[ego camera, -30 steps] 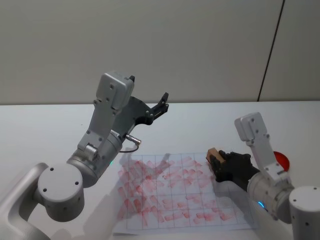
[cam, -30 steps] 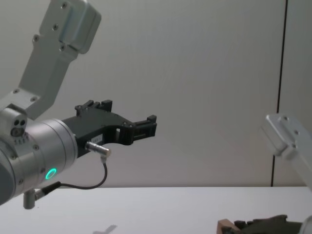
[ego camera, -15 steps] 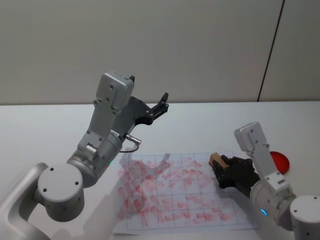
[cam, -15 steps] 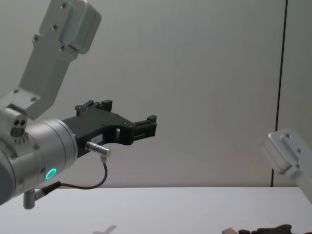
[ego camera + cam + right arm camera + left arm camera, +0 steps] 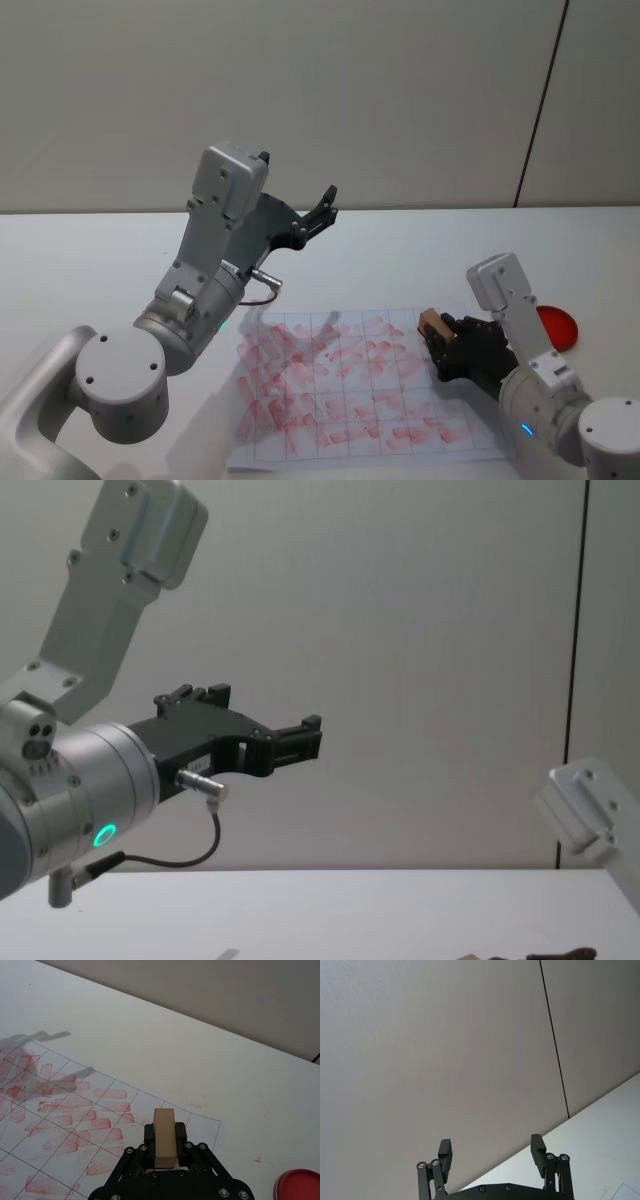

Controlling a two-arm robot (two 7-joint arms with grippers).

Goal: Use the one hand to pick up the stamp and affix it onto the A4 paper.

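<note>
Stamp [image 5: 164,1122]: its lower part and printing face are hidden between the fingers of the right gripper [image 5: 165,1135], so we cannot tell whether it touches the paper [image 5: 330,400]. The paper's near right corner is in view beside the right arm [image 5: 530,370]. We note that the same arm covers part of the red pad [image 5: 558,326] right of the paper. In the chest view the right gripper is cut off at the bottom edge. In the left wrist view the left gripper [image 5: 490,1149] is cut off below its fingers.

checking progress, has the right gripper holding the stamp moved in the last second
Yes: the right gripper with the stamp came down toward the A4 paper.
</note>
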